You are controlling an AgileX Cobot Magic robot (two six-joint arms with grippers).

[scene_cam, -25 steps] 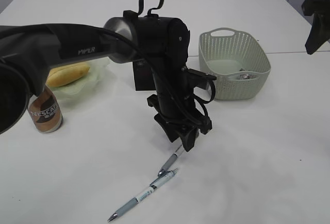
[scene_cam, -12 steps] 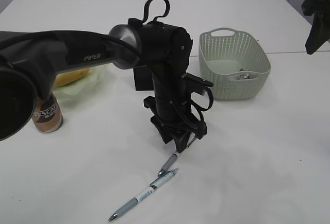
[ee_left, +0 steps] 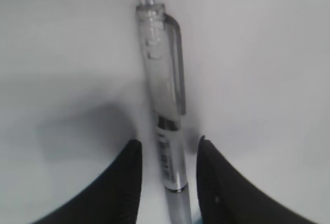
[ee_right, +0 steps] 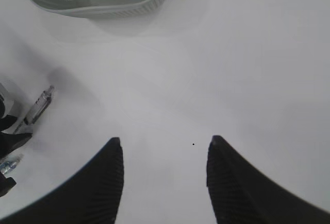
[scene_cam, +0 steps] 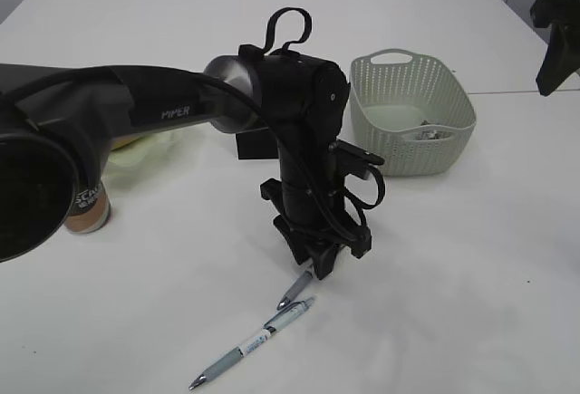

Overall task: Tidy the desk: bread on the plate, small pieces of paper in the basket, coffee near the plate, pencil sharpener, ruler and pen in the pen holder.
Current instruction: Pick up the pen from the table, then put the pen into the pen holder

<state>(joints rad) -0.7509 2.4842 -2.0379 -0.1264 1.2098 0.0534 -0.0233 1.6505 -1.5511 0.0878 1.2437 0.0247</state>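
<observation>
The desk (scene_cam: 471, 258) is a large, smooth white tabletop with a thin seam line running across it; a pale wall shows behind its far edge.

Compared with 1 second earlier, my left arm has shifted right and now hides the bread; only a sliver of the pale-green plate (scene_cam: 145, 148) shows. My left fingers have narrowed around the pen.

My left gripper (scene_cam: 319, 265) points down at the desk. In the left wrist view its 2 black fingers (ee_left: 124, 183) stand partly open on either side of the pen (ee_left: 165, 110), a clear plastic barrel with a clip and a printed label, lying flat; I cannot tell whether they touch it. A second pen (scene_cam: 254, 344), grey and white, lies just in front of it.

My right gripper (ee_right: 162, 183) hangs partly open above bare desk, holding nothing.

The perforated grey-green basket (scene_cam: 412, 109) holds crumpled paper (scene_cam: 428, 133). The Nescafe coffee (scene_cam: 88, 208) stands at left. The black pen holder (scene_cam: 252, 146) sits behind my arm.
</observation>
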